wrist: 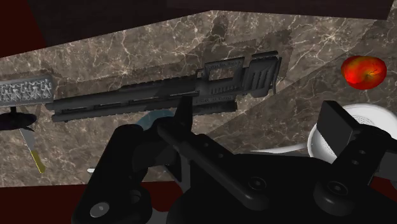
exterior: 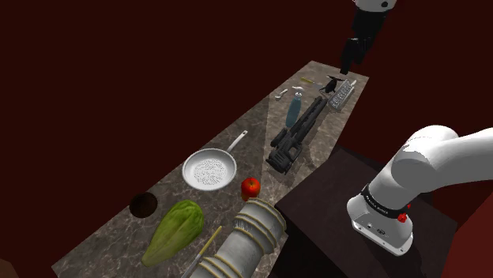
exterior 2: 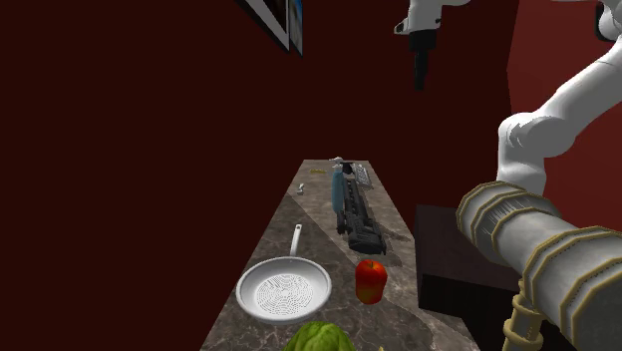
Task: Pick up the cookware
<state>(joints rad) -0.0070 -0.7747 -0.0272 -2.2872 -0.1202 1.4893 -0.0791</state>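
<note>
Pan (exterior: 210, 169): white, round, 1 long handle pointing to the far end. It lies flat on the marble counter (exterior: 111, 237), about midway along. Red apple (exterior: 250, 187) just beside it on the right; lettuce (exterior: 174, 231) nearer. Long black gun-like object (exterior: 297, 134) farther along. Gripper (exterior: 348, 57) hangs high over the counter near the gun-like object (well apart from pan), its 2 fingers spread, nothing between them.

On the brown marble counter (exterior: 111, 237): a long black gun-shaped object (exterior: 297, 134), a red apple (exterior: 250, 187) nr its end, a green lettuce head (exterior: 174, 231) beside a dark bowl (exterior: 143, 204) & a grey ribbed cylinder (exterior: 245, 241).
</note>
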